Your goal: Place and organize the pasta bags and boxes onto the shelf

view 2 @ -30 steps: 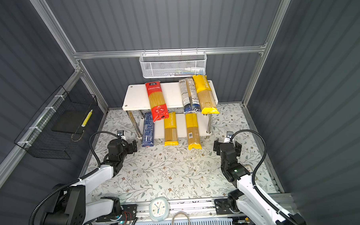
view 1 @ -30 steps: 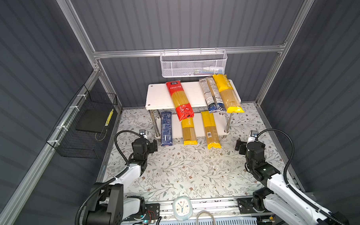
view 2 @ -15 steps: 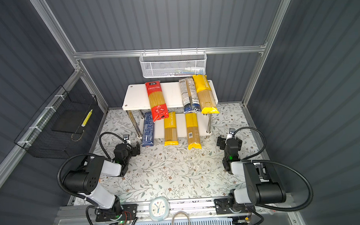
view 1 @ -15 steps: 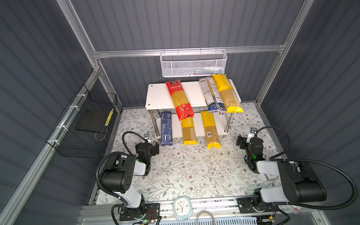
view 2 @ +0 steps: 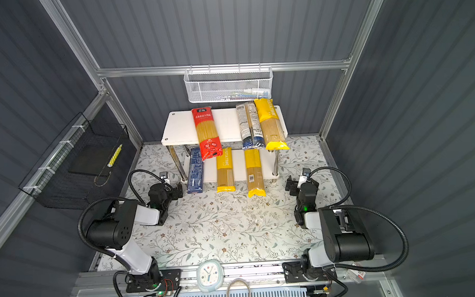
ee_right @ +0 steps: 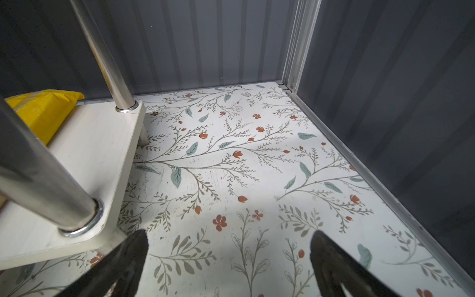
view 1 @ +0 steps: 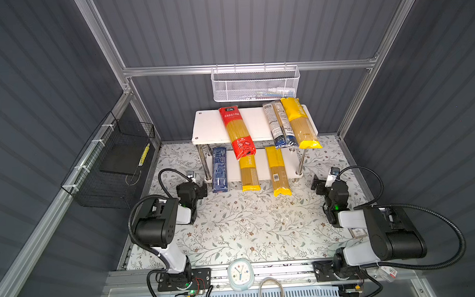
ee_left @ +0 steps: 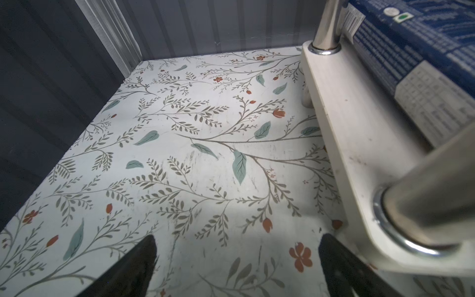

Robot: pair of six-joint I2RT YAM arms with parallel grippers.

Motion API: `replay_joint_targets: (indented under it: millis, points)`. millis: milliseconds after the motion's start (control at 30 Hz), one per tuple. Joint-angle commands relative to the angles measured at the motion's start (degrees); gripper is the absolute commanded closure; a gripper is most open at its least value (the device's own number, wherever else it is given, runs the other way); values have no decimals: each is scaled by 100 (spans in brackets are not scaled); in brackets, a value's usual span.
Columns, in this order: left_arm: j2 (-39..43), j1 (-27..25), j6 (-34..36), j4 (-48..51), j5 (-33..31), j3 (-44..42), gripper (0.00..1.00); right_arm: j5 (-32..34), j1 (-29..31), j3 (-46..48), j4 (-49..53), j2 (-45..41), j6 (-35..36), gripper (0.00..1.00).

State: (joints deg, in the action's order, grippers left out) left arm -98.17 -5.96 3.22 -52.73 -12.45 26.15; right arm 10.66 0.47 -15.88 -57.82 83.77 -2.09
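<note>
Since a second ago: both grippers lowered beside the shelf; bags and box unmoved.

Left gripper (ee_left: 237,239): jaws wide apart, nothing between, low over floral mat (ee_left: 205,154). Shelf (view 1: 211,128) lower-board corner just beside its inboard finger; blue box (view 1: 219,170) on that board, just ahead.

Right gripper (ee_right: 228,235): also wide open, empty. Opposite shelf corner just beside inboard finger; yellow bag (ee_right: 43,113) further in on the board.

Red bag (view 1: 237,132), clear bag (view 1: 279,126), top yellow bag (view 1: 300,122) on upper board, above and ahead of both grippers.

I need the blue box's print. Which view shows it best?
Left wrist view: the blue box is close, print large, though cropped. Both top views show most of it, small; right wrist view misses it.
</note>
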Motion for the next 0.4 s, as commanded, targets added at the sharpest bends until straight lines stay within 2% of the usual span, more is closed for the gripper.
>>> replay_joint_targets:
  millis: [0, 367]
  points:
    - [-7, 7, -69, 11, 49, 52, 1, -11, -20, -95, -183, -4, 15, 1]
    - [0, 6, -71, 4, 51, 48, 1, -55, -32, -109, -156, -1, 14, 1]
